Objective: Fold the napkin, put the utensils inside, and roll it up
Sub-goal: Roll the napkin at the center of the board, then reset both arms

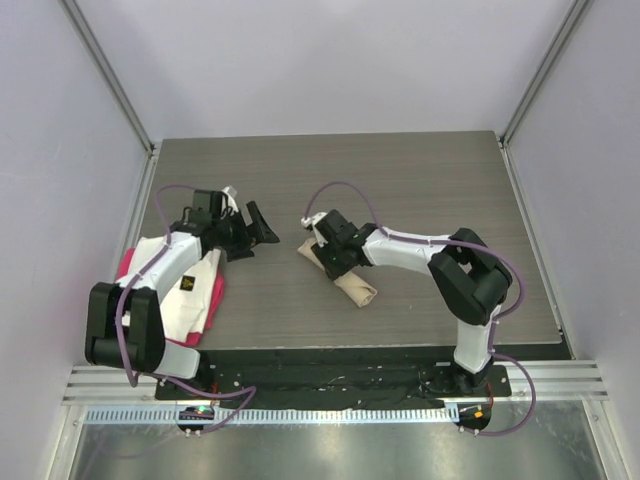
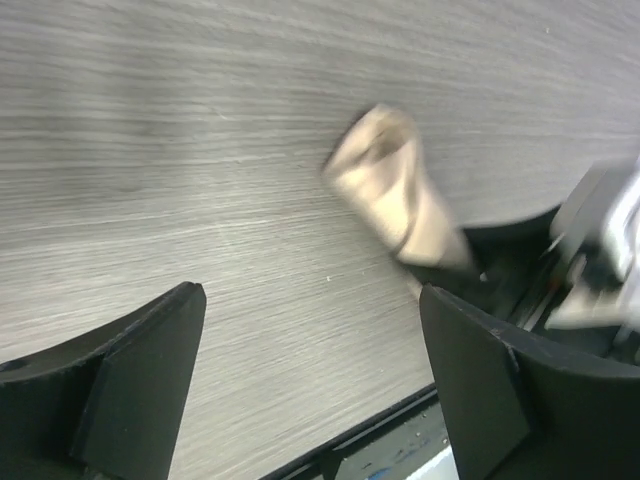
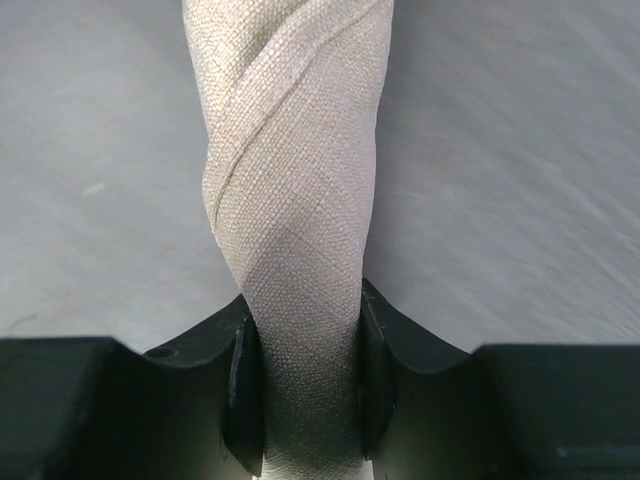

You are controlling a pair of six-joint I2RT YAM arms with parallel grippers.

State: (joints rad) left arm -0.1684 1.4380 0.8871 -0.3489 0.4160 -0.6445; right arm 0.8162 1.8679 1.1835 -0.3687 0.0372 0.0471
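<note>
Presently: rolled beige cloth napkin (image 1: 355,285) pinched crosswise by the right fingers (image 3: 378,390); left fingers (image 2: 130,390) spread, holding nothing.

Nearest the bases, at the left, a white cloth with a dark logo (image 1: 190,290) lies over a pink-red cloth (image 1: 216,295) beneath the left arm. Mid-bench (image 1: 420,180), the napkin lies as a tight roll with its long axis diagonal: the near end points toward the right arm's base, the far end toward the left arm. The right fingers clamp it from both sides, so the right arm is the nearer. Farther off, the left fingers stand wide apart, near the roll's far end. No spoon shows; whether it lies inside cannot be told. Rolling appears essentially complete.
</note>
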